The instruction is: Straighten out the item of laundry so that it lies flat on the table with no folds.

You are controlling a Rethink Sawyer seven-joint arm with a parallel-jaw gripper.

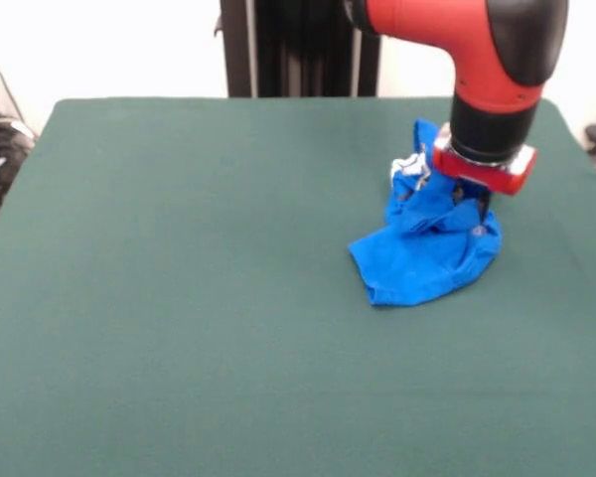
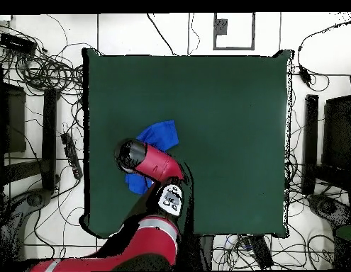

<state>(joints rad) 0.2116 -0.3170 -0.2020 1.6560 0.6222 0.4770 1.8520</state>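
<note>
A: Front view first: where is the item of laundry (image 1: 425, 250)?

B: Right of centre in the frame, on the green counter (image 1: 179, 298). It is bunched, its upper part drawn up into a peak with a white patch showing, its lower part spread toward the frame's centre.

A: Why the peak?

B: My guess is that the tool (image 1: 474, 195) has the cloth pinched at the top, since the fabric rises straight to it. But the wrist hides the tips, so I cannot tell whether it grips the cloth or merely presses into it.

A: And the arm?

B: It enters from the top of the frame, elbow bent, the last link pointing straight down over the garment's upper right edge.

A: Does the overhead view agree?

B: Yes. There the garment (image 2: 158, 134) sits left of centre, blue showing on both sides of the arm, which reaches up from the bottom edge. Folds remain, so the flattening is far from done.
</note>
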